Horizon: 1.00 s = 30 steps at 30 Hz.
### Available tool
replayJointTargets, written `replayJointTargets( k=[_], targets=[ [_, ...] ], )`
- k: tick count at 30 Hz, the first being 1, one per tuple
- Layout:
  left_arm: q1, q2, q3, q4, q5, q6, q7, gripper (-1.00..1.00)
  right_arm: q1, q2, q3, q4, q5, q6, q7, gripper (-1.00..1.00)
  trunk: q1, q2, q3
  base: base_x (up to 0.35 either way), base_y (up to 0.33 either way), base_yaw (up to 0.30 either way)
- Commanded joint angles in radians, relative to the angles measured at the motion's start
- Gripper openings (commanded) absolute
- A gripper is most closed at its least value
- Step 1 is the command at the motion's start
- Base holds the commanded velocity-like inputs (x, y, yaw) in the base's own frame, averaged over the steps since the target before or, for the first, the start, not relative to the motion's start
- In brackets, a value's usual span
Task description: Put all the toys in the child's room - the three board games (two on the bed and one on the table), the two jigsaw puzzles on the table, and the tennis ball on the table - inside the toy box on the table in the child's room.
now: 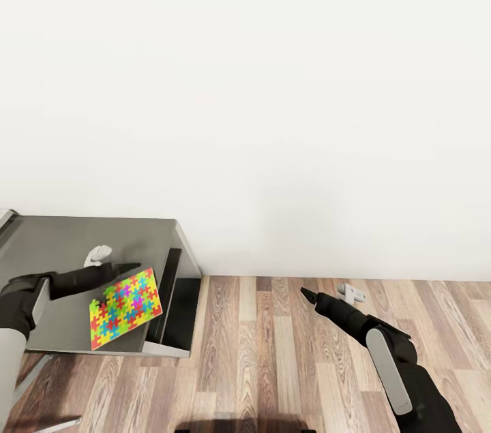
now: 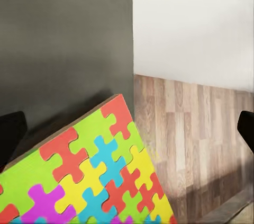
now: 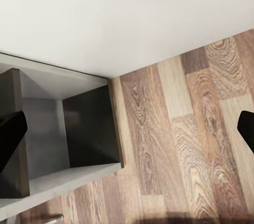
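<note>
Jigsaw puzzle (image 1: pixel 125 308): lying on the bench's (image 1: pixel 61 242) near right end.
Left end effector (image 1: pixel 120 278): open near the puzzle's far edge.
Right end effector (image 1: pixel 308 294): idle over the wood floor (image 1: pixel 273 365); I cannot tell its state.

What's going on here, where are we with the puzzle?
The left end effector is open and holds nothing; one jigsaw puzzle rests on the end of the table. The right end effector hangs open and empty above the wood floor. The puzzle is not yet in any bin.
</note>
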Motion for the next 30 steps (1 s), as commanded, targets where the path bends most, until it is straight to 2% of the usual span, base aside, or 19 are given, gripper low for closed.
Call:
replayJointTargets(
  k=[1, 4, 7, 14, 21, 28, 30],
  targets=[
    [-0.001, 0.01, 0.006, -0.001, -0.011, 0.009, -0.052, 1.0, -0.001, 0.0, -0.002, -0.001, 0.001, 0.006, 0.005, 1.0, 0.001, -0.002, -0.001, 0.0, 0.0, 0.0],
    [-0.001, 0.034, 0.008, -0.002, -0.011, 0.009, -0.14, 1.0, -0.001, 0.0, -0.002, -0.001, 0.001, 0.006, 0.005, 1.0, 0.001, -0.002, -0.001, 0.0, 0.0, 0.0],
    [-0.001, 0.046, 0.01, -0.002, -0.011, 0.008, -0.185, 1.0, -0.001, 0.0, -0.002, -0.001, 0.001, 0.006, 0.005, 1.0, 0.001, -0.002, -0.001, 0.0, 0.0, 0.0],
    [0.0, 0.058, 0.011, -0.002, -0.011, 0.007, -0.276, 1.0, -0.001, 0.0, -0.002, -0.001, 0.001, 0.006, 0.005, 1.0, 0.001, -0.002, -0.001, 0.0, 0.0, 0.0],
    [0.0, 0.063, 0.018, -0.002, -0.01, 0.006, -0.337, 1.0, -0.001, 0.0, -0.002, -0.001, 0.001, 0.006, 0.005, 1.0, 0.001, -0.002, -0.001, 0.0, 0.0, 0.0],
    [0.001, 0.085, 0.032, -0.001, -0.011, 0.005, -0.442, 1.0, -0.001, 0.001, -0.002, -0.002, 0.0, 0.006, 0.005, 1.0, 0.001, -0.002, -0.001, 0.0, 0.0, 0.0],
    [0.001, 0.089, 0.032, -0.001, -0.011, 0.004, -0.449, 1.0, -0.001, 0.001, -0.002, -0.003, 0.0, 0.006, 0.006, 1.0, 0.001, -0.002, -0.001, 0.0, 0.0, 0.0]
  ],
)
